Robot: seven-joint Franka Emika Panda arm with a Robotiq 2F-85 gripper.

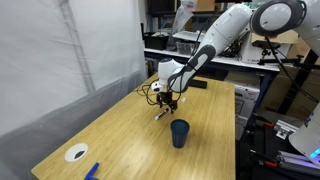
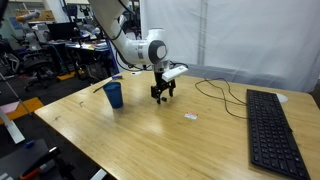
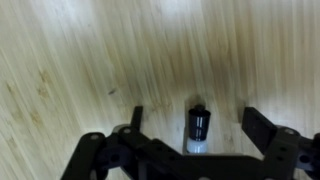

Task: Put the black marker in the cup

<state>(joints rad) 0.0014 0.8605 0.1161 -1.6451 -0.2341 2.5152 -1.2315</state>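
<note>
Black marker (image 3: 200, 125), short, whitish end, inside wide-spread claw (image 3: 194, 112)

Black marker (image 3: 200, 125), lower end hidden

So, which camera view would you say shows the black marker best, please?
The wrist view: the short black marker sits close-up between the open hand's fingers. In the exterior views it is at best a small black-and-white shape under the hand.
</note>
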